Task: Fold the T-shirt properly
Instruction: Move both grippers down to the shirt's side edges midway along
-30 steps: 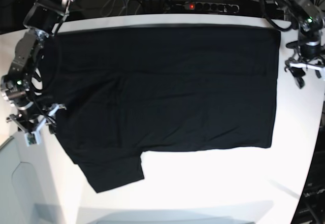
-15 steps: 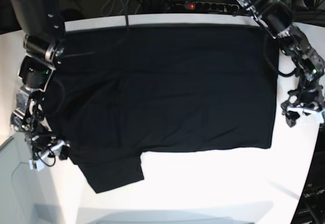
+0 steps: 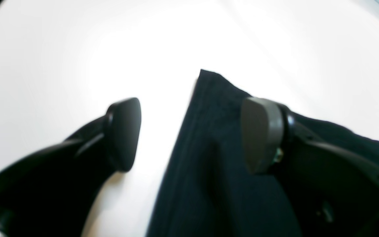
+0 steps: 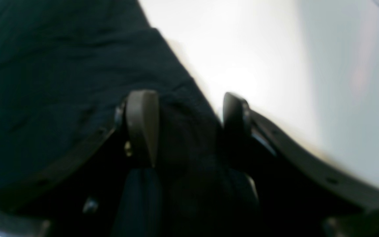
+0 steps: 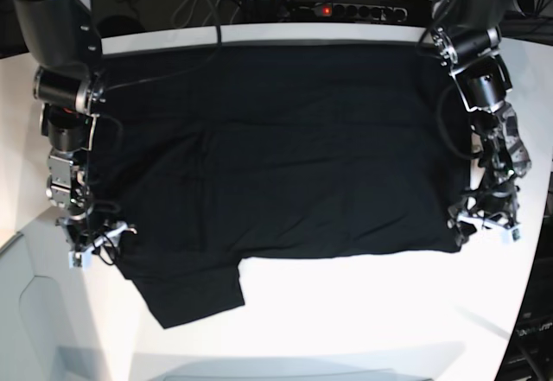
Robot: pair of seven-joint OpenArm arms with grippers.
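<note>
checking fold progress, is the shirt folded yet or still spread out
Mostly spread: the T-shirt lies flat across the table, one sleeve sticking out.

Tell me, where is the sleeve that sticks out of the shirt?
In the base view the sleeve juts from the T-shirt toward the lower left of the white table, just right of the right gripper.

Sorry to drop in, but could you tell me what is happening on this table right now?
A two-armed robot is working on a black T-shirt spread flat on a white table. The left end effector is open, straddling the shirt's near corner. The right end effector is open at the shoulder edge by the sleeve, with cloth between its fingers. No fold has been made yet.
</note>
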